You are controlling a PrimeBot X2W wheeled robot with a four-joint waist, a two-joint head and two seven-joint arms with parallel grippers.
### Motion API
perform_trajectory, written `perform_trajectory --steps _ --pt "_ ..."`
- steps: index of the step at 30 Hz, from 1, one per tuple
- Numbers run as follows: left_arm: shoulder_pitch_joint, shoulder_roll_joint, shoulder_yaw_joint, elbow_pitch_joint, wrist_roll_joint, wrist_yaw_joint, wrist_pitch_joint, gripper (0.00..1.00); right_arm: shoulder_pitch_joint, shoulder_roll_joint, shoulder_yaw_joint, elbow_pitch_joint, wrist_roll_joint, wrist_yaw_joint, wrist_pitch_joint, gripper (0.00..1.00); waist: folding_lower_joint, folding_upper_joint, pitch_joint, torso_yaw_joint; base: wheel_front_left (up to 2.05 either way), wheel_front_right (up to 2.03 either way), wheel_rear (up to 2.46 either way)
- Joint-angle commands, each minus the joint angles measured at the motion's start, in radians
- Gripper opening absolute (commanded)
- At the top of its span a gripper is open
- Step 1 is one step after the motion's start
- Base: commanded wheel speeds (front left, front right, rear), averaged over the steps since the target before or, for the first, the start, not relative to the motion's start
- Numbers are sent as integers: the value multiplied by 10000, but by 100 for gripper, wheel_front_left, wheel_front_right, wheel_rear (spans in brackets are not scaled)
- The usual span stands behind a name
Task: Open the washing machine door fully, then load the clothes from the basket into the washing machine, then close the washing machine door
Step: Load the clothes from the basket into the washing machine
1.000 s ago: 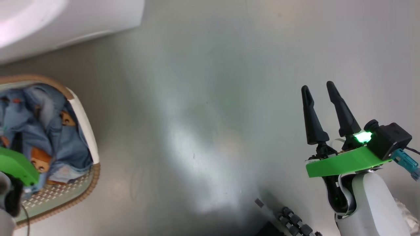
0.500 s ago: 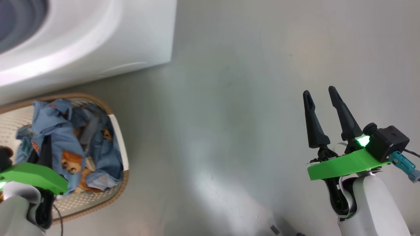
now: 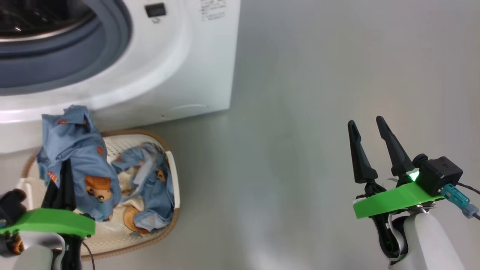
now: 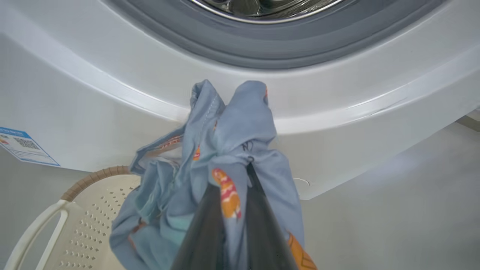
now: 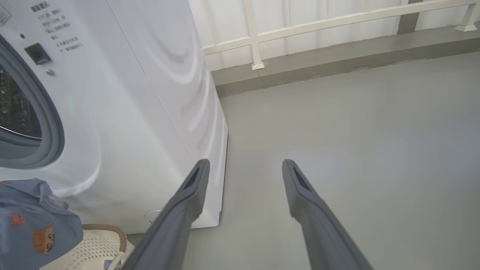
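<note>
The white washing machine stands at upper left, its grey gasket and steel drum exposed; the washing machine door is out of view. Below it on the floor sits the cream basket with blue and cream clothes inside. My left gripper is shut on a light blue printed piece, held above the basket. In the left wrist view that piece hangs over the left gripper, just under the gasket. My right gripper is open and holds nothing, far right over bare floor.
Grey floor stretches to the right of the machine. The right wrist view has the right gripper beside the machine's corner, with a white railing and a low kerb beyond. A blue sticker marks the machine's front.
The head camera has tilted up, bringing the machine's opening into view. My left gripper has lifted the blue piece out of the basket. The right arm has risen a little.
</note>
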Motion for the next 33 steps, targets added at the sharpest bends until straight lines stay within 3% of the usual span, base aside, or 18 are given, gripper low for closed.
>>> perform_trajectory --steps 1,7,17,33 --pt "318 200 575 -477 260 -30 -121 0 294 -8 176 -195 -182 88 -49 100 0 0 -724 438 0 0 0" --pt "935 -367 1308 -1804 1024 -30 -121 0 510 -8 103 -93 -218 88 -49 100 0 0 -1381 539 0 0 0" --pt "1884 -798 1864 -3562 2785 -30 -122 0 905 -8 7 -44 -661 88 -49 100 0 0 -2467 575 0 0 0" --pt "3548 -1432 2453 -4622 3840 -30 -122 0 1572 -8 40 163 -831 88 -49 100 0 0 -4088 523 0 0 0"
